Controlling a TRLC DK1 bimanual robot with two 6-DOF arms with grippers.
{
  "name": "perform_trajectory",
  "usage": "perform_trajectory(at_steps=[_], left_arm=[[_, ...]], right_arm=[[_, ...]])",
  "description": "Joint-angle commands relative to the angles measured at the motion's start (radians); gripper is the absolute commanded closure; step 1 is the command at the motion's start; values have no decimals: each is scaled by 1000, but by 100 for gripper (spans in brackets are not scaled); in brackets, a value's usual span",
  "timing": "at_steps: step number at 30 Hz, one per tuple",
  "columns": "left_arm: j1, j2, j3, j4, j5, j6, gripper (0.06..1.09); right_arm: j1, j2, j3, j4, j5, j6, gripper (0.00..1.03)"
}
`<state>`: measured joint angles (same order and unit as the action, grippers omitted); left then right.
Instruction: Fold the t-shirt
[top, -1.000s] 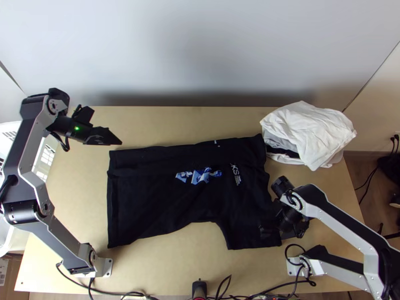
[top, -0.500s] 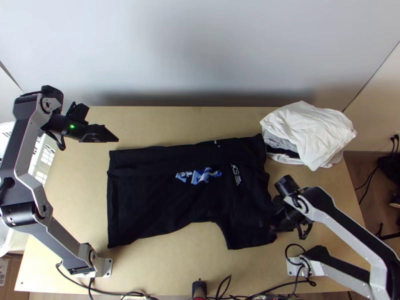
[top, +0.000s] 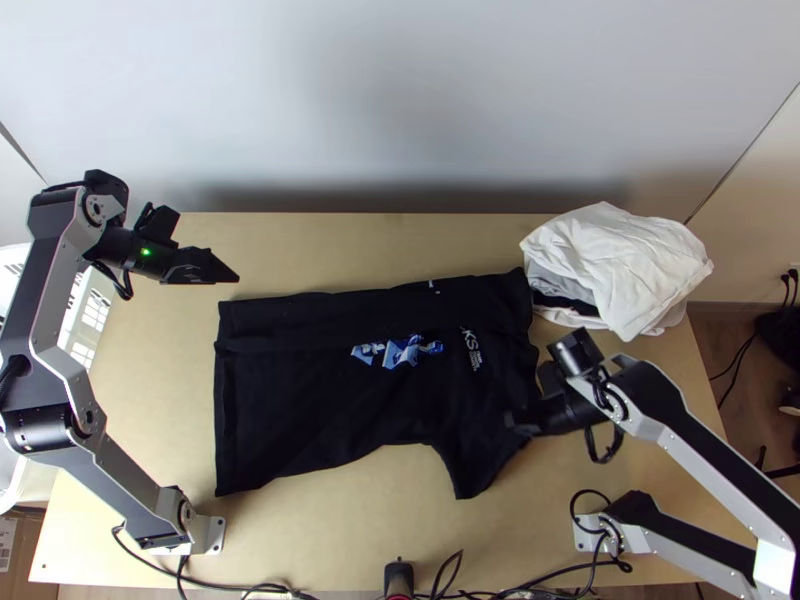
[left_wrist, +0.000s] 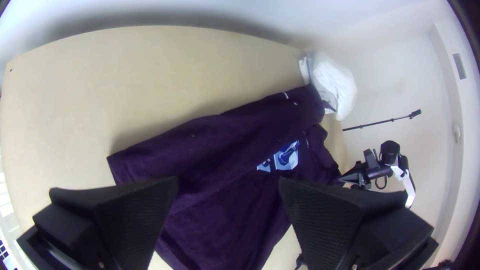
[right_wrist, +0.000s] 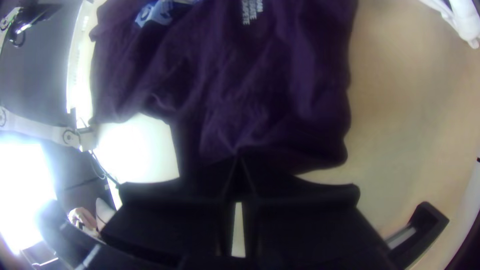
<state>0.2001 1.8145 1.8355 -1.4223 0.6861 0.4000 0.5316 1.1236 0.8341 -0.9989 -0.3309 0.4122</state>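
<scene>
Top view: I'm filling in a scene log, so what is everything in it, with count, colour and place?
T-shirt: one, black with blue-white print, mid-table, far side folded over
Cloth pile: one, white with some black, far right
Table: one, light wood, beneath both
Wall: pale, behind the table
Cables: several, black, near edge
Floor items: several, dark, right
Arms: two, silver-grey and black, bases lower left and lower right
Left end effector: one, black, open, far left
Right end effector: one, black, closed on the shirt's near right part

One t-shirt (top: 320, 400), one white pile (top: 620, 260), two arms (top: 50, 270)
</scene>
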Motion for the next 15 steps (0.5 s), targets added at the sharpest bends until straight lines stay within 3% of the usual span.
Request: perform_trajectory(at_steps=[1, 9, 15], left_arm=[[-2, 0, -2, 0, 4, -4, 10], [7, -4, -12, -3, 9, -4, 10], [9, -9, -15, -3, 15, 0, 11]], right_arm=[[15, 102, 66, 152, -8, 43, 100], [-51, 280, 123, 333, -5, 54, 100], [-74, 386, 198, 393, 12, 65, 100]])
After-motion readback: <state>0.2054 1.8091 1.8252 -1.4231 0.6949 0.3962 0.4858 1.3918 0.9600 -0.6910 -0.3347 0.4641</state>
